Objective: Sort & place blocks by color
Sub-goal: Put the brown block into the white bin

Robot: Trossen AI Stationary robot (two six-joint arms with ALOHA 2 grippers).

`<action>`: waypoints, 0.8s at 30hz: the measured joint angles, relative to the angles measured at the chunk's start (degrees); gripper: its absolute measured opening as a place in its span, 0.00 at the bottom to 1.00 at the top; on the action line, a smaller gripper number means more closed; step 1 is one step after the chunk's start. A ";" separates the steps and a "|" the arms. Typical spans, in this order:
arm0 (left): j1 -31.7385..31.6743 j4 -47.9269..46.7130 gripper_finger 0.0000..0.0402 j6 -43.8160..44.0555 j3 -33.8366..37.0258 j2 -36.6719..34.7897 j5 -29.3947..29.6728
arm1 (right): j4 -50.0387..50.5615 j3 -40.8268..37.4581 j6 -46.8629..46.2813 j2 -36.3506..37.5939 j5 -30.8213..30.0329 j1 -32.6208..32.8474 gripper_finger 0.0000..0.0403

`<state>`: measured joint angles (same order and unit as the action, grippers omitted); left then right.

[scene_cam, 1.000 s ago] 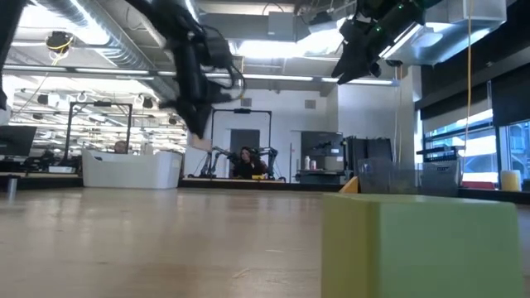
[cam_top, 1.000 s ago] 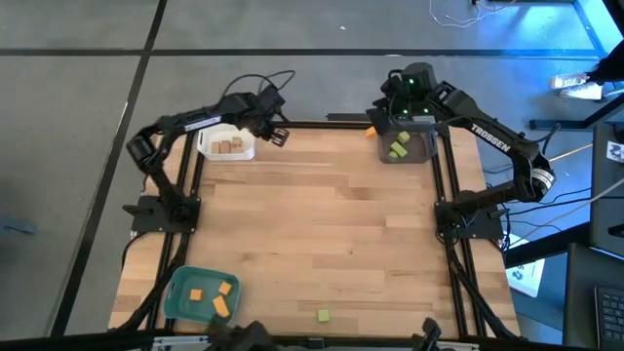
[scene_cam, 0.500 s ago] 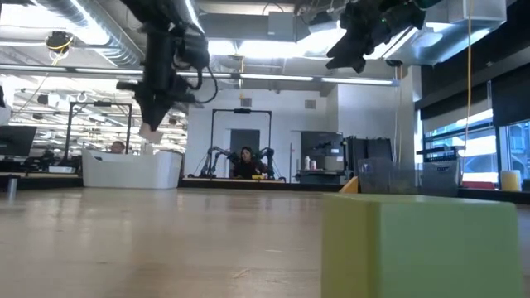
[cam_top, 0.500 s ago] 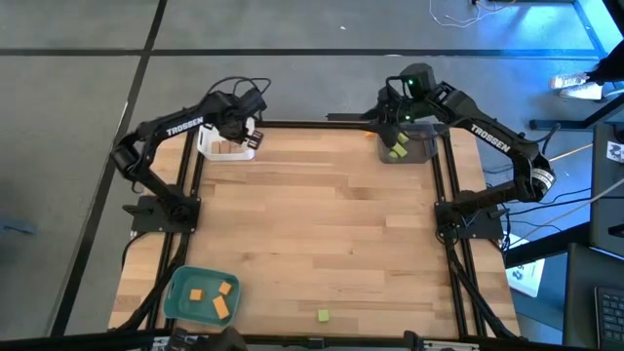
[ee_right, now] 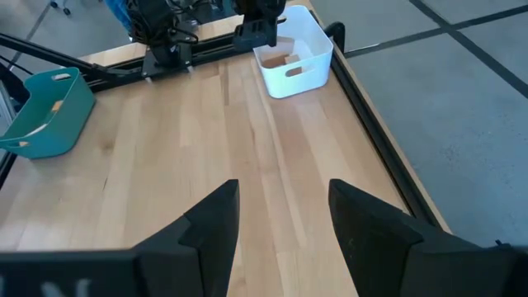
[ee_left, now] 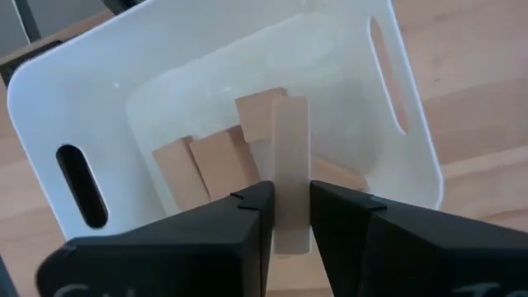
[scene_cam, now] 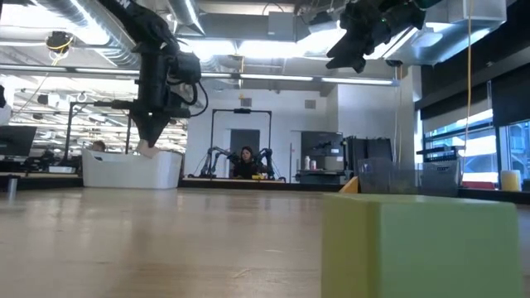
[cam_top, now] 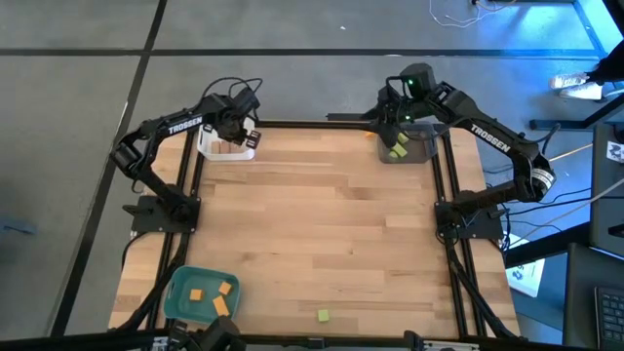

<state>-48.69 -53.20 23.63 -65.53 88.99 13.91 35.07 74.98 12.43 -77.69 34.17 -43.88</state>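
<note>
My left gripper (cam_top: 237, 136) hangs over the white tray (cam_top: 220, 151) at the table's far left corner, shut on a tan block (ee_left: 290, 140). Several more tan blocks (ee_left: 210, 165) lie on the tray's floor. In the low view the held tan block (scene_cam: 147, 150) shows just above the white tray's rim (scene_cam: 124, 157). My right gripper (cam_top: 395, 115) is up over the grey tray (cam_top: 419, 148) at the far right, open with nothing between its fingers. Green blocks (cam_top: 398, 148) lie in that tray. One green block (cam_top: 323, 315) rests on the table by the near edge. My left gripper pinches the tan block between its two fingers, one on each long side (ee_left: 289, 206). The fingers come steeply from above and lie along the block. The block reaches out past the fingertips and hangs clear above the tray.
A teal tray (cam_top: 177, 292) with orange blocks (cam_top: 220, 304) stands at the near left corner. An orange block (cam_top: 371, 132) lies beside the grey tray. The green block (scene_cam: 426, 244) by the near edge fills the low view's right. The table's middle (cam_top: 322, 214) is bare wood.
My left gripper has carried the tan block toward the table's left edge, from beside the white tray to over it, sinking a little. My right gripper has stayed in place and turned at the wrist.
</note>
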 joint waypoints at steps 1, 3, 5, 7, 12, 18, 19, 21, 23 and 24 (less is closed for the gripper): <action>0.00 0.17 0.15 -0.81 0.13 0.00 0.04 | 0.01 0.00 0.00 0.00 0.00 0.00 0.47; 0.05 0.28 0.15 -1.34 0.14 0.02 0.14 | 0.01 0.00 -0.12 0.00 0.00 0.00 0.47; 0.09 0.36 0.15 -1.67 0.14 0.02 0.45 | 0.01 0.00 -0.13 0.00 0.00 0.00 0.47; 0.04 0.44 0.15 -3.02 0.14 0.02 1.24 | 0.02 0.00 -0.13 0.00 0.00 0.00 0.47; -0.86 1.65 0.16 -3.27 0.14 0.02 1.49 | 0.02 0.00 -0.21 0.00 -0.01 0.00 0.47; -1.25 3.20 0.16 -8.56 0.14 0.02 1.06 | 1.14 0.00 -0.15 -0.02 -0.02 0.00 0.47; -1.04 3.52 0.17 -9.66 0.14 0.02 0.84 | 1.12 0.00 -0.15 -0.02 -0.02 0.00 0.47; -0.85 4.42 0.18 -10.16 0.14 0.02 0.55 | 1.11 0.00 -0.15 -0.02 -0.02 0.00 0.47; -0.88 4.87 0.20 -10.33 0.14 0.02 0.30 | 1.11 0.00 -0.15 -0.02 -0.02 0.00 0.47; -0.92 5.21 0.22 -10.31 0.14 0.02 0.33 | 1.11 0.00 -0.15 -0.02 -0.02 0.00 0.47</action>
<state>-49.61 -47.99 13.32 -65.39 89.01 14.24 36.18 74.98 12.28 -77.71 34.15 -43.88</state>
